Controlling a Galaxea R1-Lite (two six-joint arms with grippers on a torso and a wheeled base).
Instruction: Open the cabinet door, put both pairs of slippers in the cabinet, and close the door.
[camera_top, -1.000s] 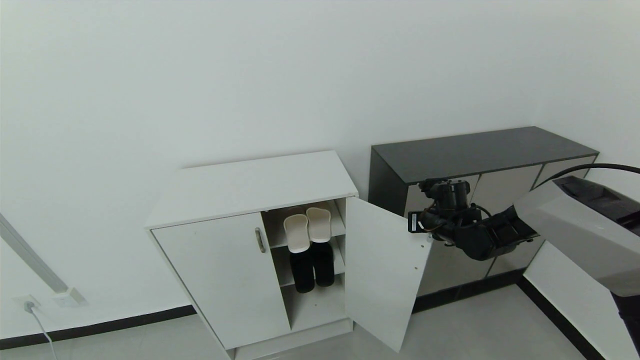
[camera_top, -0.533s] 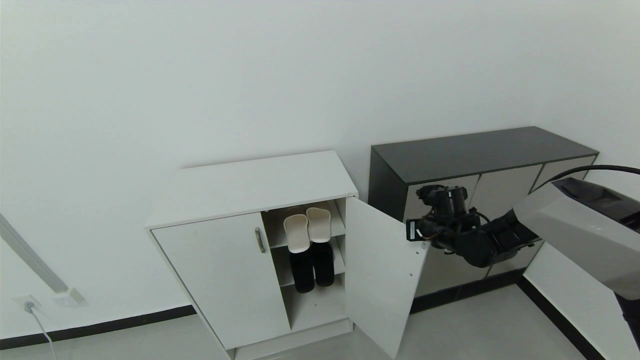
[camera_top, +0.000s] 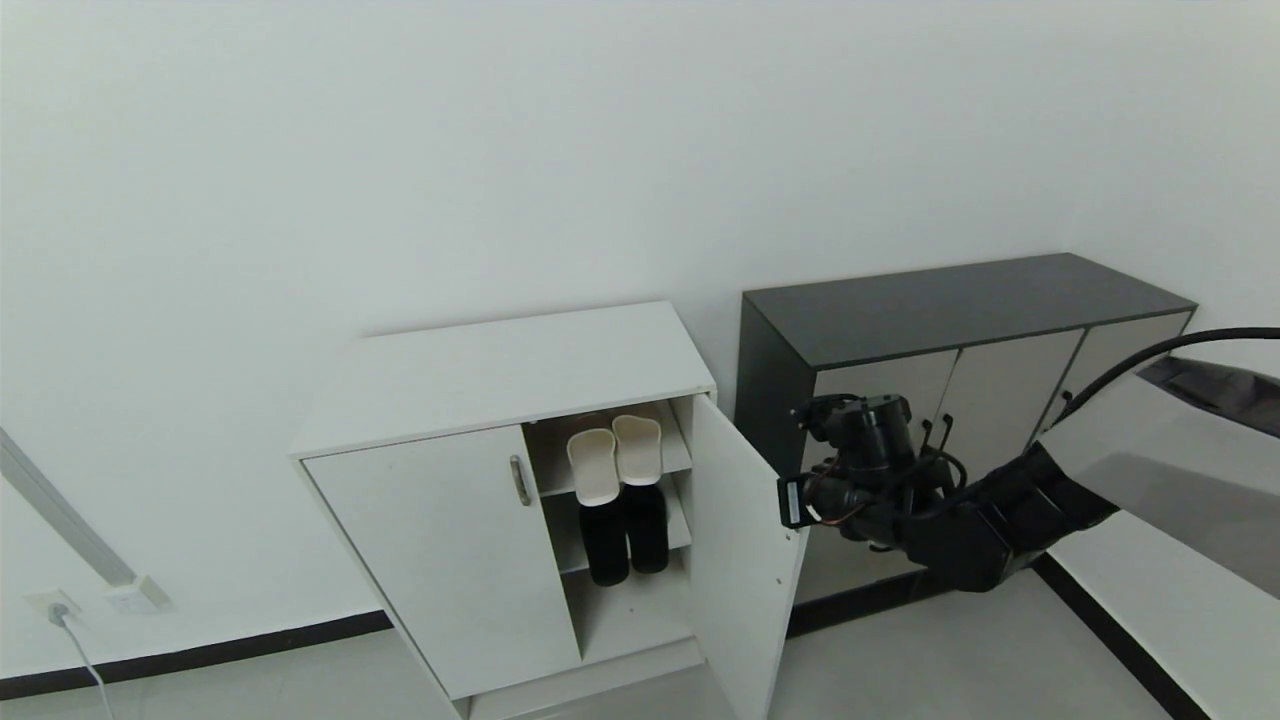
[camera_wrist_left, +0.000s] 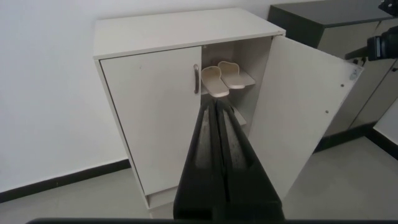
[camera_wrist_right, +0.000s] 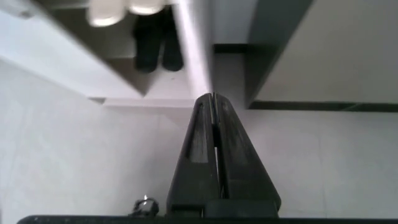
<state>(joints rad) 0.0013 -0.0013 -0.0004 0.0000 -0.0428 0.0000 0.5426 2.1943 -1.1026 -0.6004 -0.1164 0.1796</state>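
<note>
step: close door | right hand (camera_top: 790, 502) clenched, empty, at free edge of open cabinet door (camera_top: 742, 540), outer side | shuts leftward | left hand (camera_wrist_left: 216, 115) clenched, farther

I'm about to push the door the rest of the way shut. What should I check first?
1. Right door shut: not ok, partly open.
2. Beige slippers inside the cabinet: ok.
3. Black slippers inside, below them: ok.
4. Slipper heels clear of the door's path: cannot tell.
5. Right pincer shut, at the door's outer edge: ok.
6. Left pincer shut, back from the cabinet: ok.
</note>
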